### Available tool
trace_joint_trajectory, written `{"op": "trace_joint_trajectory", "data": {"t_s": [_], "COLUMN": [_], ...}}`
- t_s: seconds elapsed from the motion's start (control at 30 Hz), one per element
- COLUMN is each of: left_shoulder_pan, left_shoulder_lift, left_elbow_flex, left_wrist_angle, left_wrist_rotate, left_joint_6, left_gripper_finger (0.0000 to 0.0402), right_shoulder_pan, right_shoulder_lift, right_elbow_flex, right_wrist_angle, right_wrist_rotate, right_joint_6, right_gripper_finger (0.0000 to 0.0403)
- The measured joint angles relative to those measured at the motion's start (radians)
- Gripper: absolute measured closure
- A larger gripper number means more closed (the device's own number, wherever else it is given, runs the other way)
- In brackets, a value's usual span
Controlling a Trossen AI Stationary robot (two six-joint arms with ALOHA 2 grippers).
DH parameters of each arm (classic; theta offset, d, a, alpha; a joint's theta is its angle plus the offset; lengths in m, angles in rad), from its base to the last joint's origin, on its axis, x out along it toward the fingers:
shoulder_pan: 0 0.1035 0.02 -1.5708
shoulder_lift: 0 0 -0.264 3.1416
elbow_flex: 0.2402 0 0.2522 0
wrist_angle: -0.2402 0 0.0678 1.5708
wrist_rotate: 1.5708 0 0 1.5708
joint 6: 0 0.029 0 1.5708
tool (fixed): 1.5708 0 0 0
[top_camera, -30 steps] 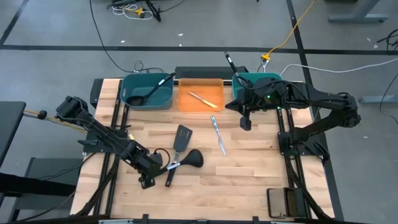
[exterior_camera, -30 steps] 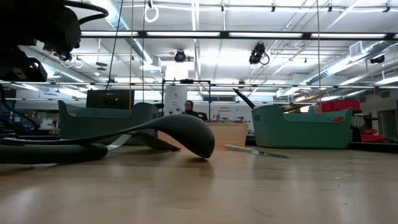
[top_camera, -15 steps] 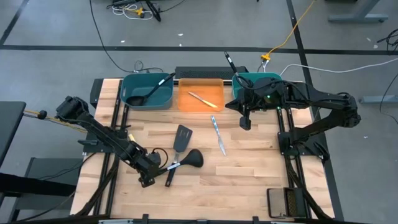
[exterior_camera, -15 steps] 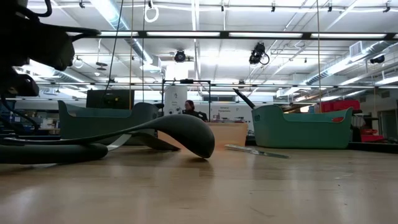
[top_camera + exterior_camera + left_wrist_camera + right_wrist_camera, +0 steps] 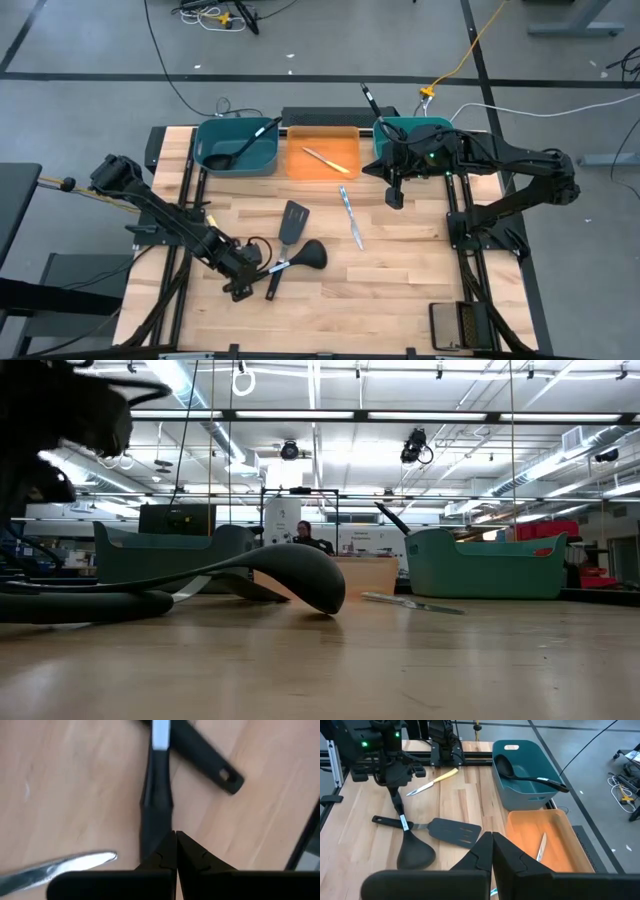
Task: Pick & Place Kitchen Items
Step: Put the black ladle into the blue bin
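A black ladle (image 5: 312, 255) and a black slotted spatula (image 5: 293, 220) lie flat on the table, their handles crossing. My left gripper (image 5: 260, 272) points steeply down, shut, with its tips at the free end of the ladle's handle (image 5: 156, 805). A yellow-handled knife (image 5: 432, 781) lies flat beside that arm. A silver knife (image 5: 351, 217) lies flat mid-table. My right gripper (image 5: 395, 198) hangs shut, high over the table's far right, holding nothing. My left gripper's shut fingertips (image 5: 165, 851) stand right at the free end of the ladle's handle (image 5: 150, 845), coming from above. I cannot tell whether they touch it. The ladle lies flat on the table.
Along the far edge stand a teal bin (image 5: 237, 148) holding a ladle, an orange bin (image 5: 323, 152) holding a knife, and a second teal bin (image 5: 405, 130) with a dark handle sticking out. Bare wood lies near the front right. A person shows far behind the table.
My left gripper has tipped a little in place over the ladle's handle end, staying shut. The ladle and spatula lie where they were.
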Motion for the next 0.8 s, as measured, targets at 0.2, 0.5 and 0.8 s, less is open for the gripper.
{"op": "trace_joint_trajectory", "data": {"t_s": [0.2,0.5,0.8], "left_shoulder_pan": [0.000,-0.022,-0.035], "left_shoulder_lift": [0.000,0.083,0.174], "left_elbow_flex": [0.047,0.118,0.166], "left_wrist_angle": [-0.027,-0.041,-0.047], "left_wrist_rotate": [-0.034,-0.034,-0.048], "left_joint_6": [0.006,0.021,0.015], "left_gripper_finger": [0.0400,0.0400,0.0401], "right_shoulder_pan": [0.000,0.000,0.000], "right_shoulder_lift": [0.000,0.000,0.000], "right_elbow_flex": [0.000,0.000,0.000], "right_wrist_angle": [0.000,0.000,0.001], "right_wrist_rotate": [0.000,0.000,0.000], "right_joint_6": [0.000,0.000,-0.008], "right_gripper_finger": [0.0394,0.0394,0.0394]}}
